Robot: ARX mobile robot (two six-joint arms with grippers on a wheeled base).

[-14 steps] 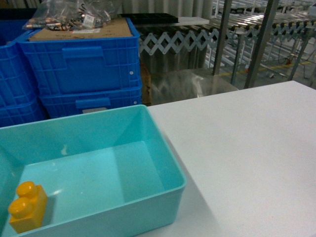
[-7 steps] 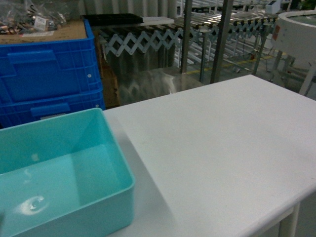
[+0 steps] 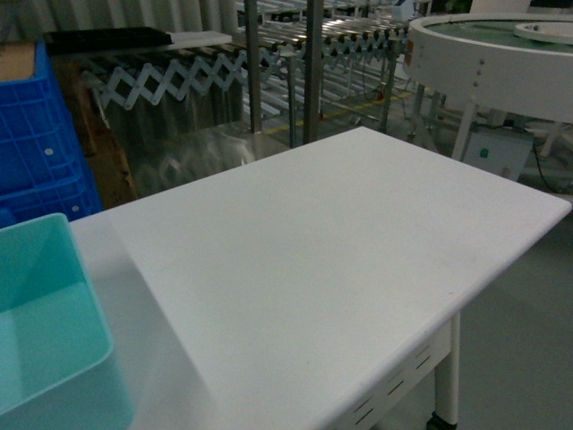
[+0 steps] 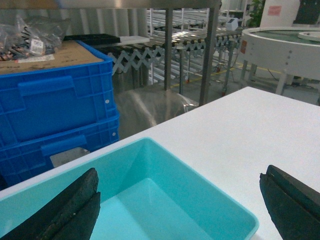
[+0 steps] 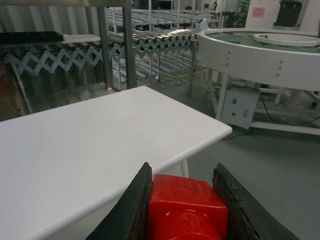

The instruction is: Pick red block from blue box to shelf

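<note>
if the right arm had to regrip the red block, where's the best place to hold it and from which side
As it is held now: the right gripper has one finger flat against each of two opposite side walls of the red block, stud toward the camera. Those flat parallel sides suit the fingers best; the rounded stud would likely slip.

- A white surface is seen on a grey floor.
- Dark blue crates are stacked behind it.
- A roller conveyor and a round white platform are set beyond.
</note>
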